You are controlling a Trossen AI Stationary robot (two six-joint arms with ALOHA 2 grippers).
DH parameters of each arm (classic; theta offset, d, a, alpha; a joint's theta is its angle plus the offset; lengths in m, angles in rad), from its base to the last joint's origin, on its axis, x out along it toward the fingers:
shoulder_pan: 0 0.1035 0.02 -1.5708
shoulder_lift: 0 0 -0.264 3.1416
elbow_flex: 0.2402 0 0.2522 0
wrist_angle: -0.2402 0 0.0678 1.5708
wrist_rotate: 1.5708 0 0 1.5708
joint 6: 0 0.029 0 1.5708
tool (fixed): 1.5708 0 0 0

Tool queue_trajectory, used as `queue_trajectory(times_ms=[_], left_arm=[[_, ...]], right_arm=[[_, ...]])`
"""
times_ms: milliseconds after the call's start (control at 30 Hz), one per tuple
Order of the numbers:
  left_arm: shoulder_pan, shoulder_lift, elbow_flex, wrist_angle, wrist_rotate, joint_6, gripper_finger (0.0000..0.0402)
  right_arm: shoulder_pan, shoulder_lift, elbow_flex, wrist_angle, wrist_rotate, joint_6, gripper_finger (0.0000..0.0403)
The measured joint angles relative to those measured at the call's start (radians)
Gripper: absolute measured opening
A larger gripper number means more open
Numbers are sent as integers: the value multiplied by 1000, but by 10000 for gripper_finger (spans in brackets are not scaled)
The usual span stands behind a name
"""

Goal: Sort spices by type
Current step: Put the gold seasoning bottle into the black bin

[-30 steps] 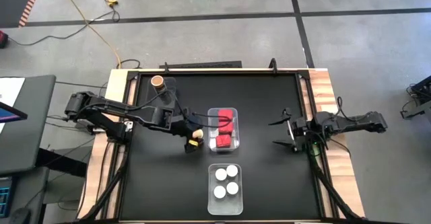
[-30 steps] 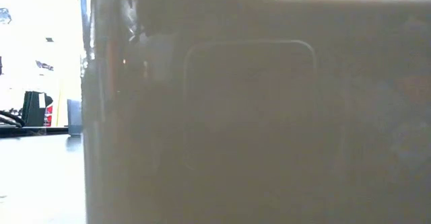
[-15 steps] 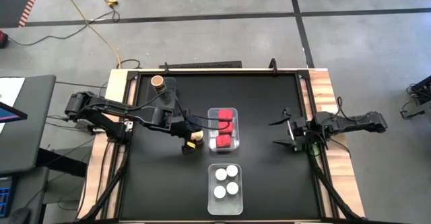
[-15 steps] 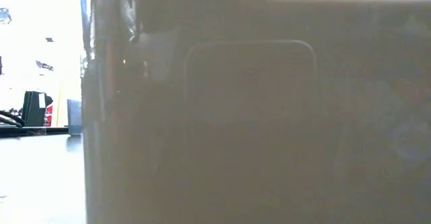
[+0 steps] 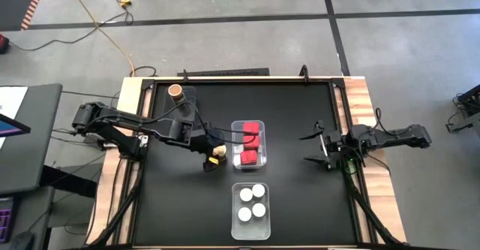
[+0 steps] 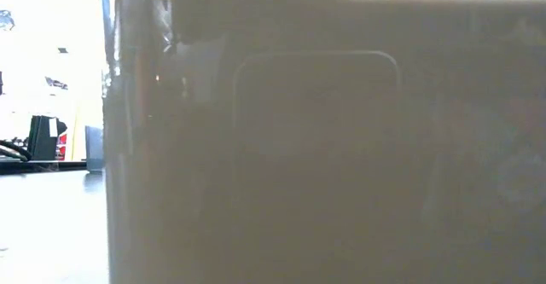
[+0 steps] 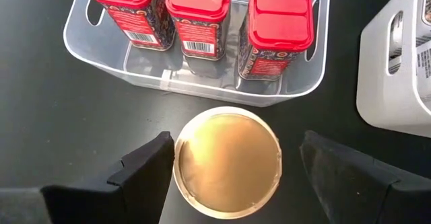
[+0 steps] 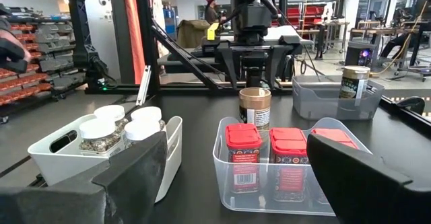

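Black table [image 5: 292, 197], reds and whites already binned. Left gripper [image 7: 229, 167] straddles a tan-lidded jar [image 7: 227, 160], fingers wide; I'd centre, then squeeze. Right gripper [image 5: 319, 149] waits open.

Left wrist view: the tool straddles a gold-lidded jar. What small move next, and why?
Probably close the left tool on the gold-lidded jar: its fingers flank the lid with gaps on both sides. The red tins and white-lidded jars already sit in tubs; a matching jar waits in the far tub.

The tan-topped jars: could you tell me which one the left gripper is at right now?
The tan-topped jar beside the red-box tub, between the left gripper's fingers; the other jar stands in the far-left tub.
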Motion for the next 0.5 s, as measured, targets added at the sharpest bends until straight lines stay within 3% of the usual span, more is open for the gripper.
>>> queue_trajectory(times_ms=[500], left_arm=[[0, 0, 0, 0, -3, -9, 311]], right_arm=[[0, 0, 0, 0, 0, 0, 384]])
